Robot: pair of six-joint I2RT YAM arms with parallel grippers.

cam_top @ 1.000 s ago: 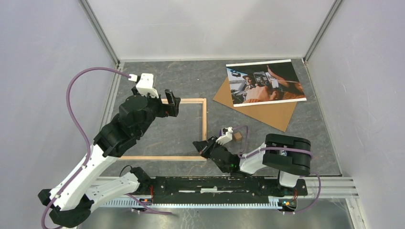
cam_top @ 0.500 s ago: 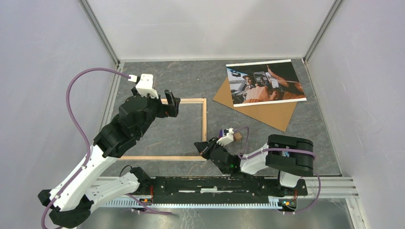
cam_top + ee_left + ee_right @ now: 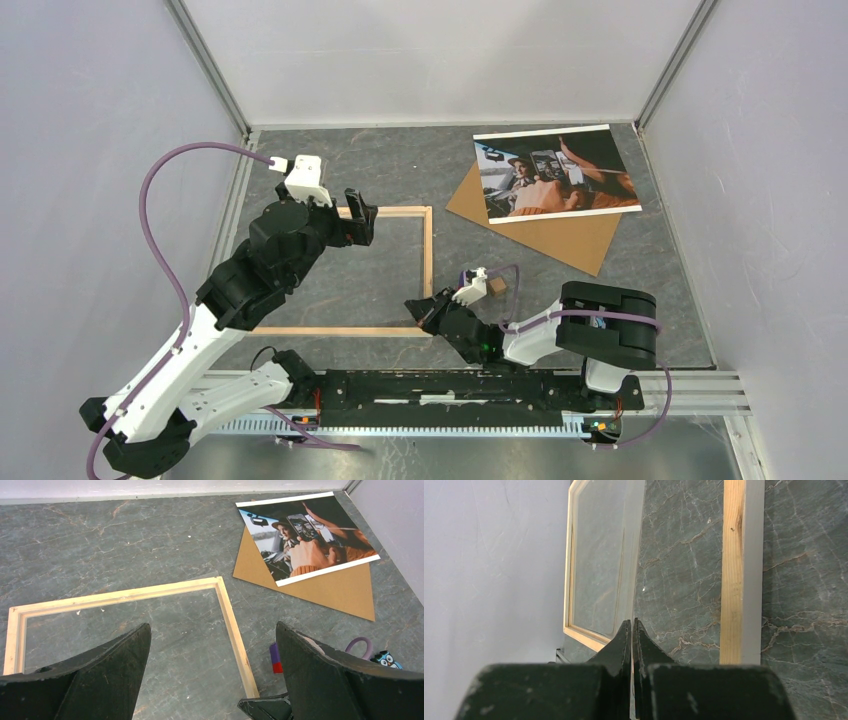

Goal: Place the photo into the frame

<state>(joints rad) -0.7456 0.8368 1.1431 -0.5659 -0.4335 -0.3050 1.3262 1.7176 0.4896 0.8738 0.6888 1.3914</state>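
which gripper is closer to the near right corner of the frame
Right. The right gripper, shut, sits low right beside that corner of the frame. The left gripper, open, hovers over the frame's far slat, on the opposite side.

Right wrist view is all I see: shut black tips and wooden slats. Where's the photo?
Observer: The photo lies at the table's far right, outside the frame, partly on a brown board.
Operator: What's the other pincer doing?
Observer: The left pincer hangs open over the frame, empty.
Operator: And mine?
Observer: The right pincer sits by the frame's near right corner.
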